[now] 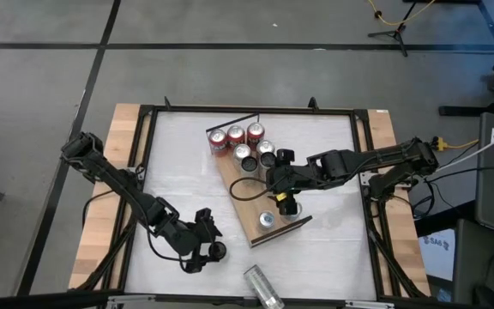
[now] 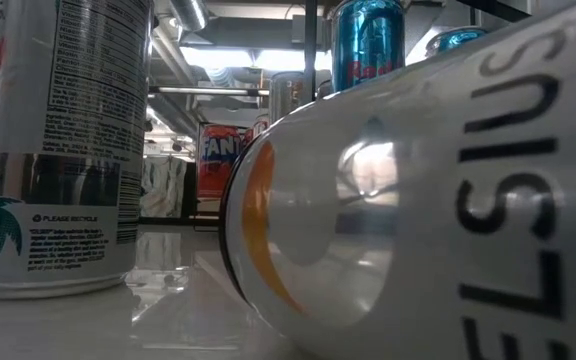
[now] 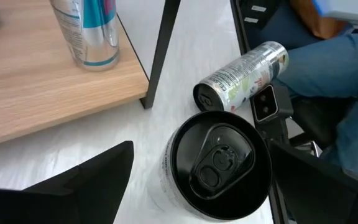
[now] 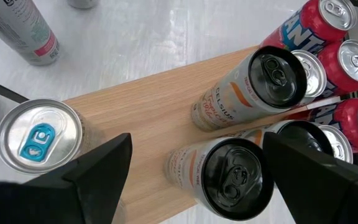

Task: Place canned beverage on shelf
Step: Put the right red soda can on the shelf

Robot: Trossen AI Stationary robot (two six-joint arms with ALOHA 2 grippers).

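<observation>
Cans crowd the shelf [image 1: 256, 193]; 1 lies loose.
Right claw [image 4: 194, 180] straddles a black-topped can [image 4: 229, 174], jaws apart; left claw [image 3: 197, 186] open around another [image 3: 219, 163]; fallen can [image 1: 262, 287] on counter [image 1: 333, 249].

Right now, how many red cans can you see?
3. One red can, a second and a third stand side by side at the railed end of the shelf. Others may be hidden.

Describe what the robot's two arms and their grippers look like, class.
Both arms are dark, jointed links with black cables trailing along them. The left gripper and right gripper each end in two broad, flat black fingers with angular, wedge-like tips; a yellow marking is visible on the right gripper.
</observation>
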